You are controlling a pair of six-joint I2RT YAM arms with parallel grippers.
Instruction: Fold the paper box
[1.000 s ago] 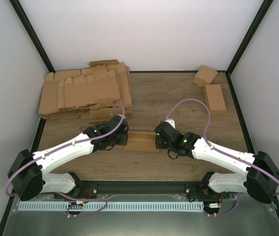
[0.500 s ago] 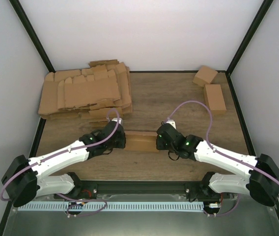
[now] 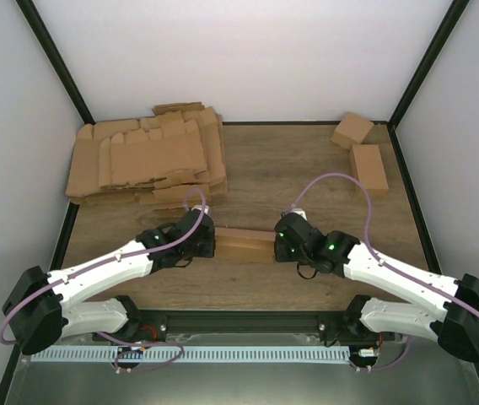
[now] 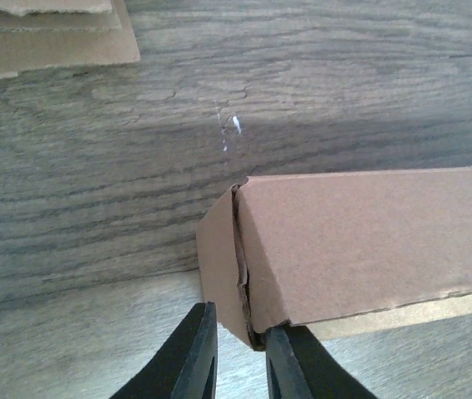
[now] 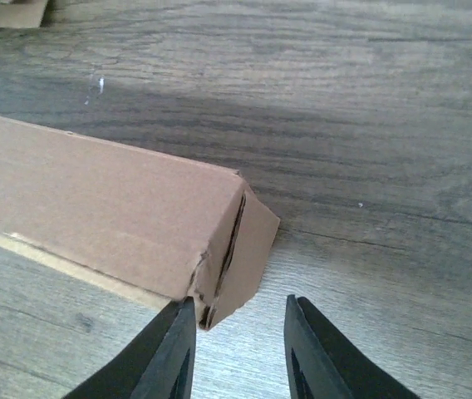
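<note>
Right arm has drawn back toward its own side since a second ago, and the left arm pulled in a little too; more of the paper box (image 3: 245,245) now shows between them

Left gripper (image 4: 240,326): jaws parted only narrowly. The lower corner of the box's end flap sits right at the tips, touching one finger (image 4: 290,366), not clamped

Right gripper (image 5: 240,303): jaws moderately apart, tip of the other end flap against one finger (image 5: 174,353), bare table (image 5: 369,166) in the gap

Box: closed oblong, lying flat on the table mid-front, long axis left to right, one end at each gripper. Both end flaps slightly sprung, seam gaps visible

Far left: pile of flat blanks (image 3: 142,160)

Far right: angled folded box (image 3: 352,130) at the back edge, longer folded box (image 3: 368,167) just in front of it
</note>
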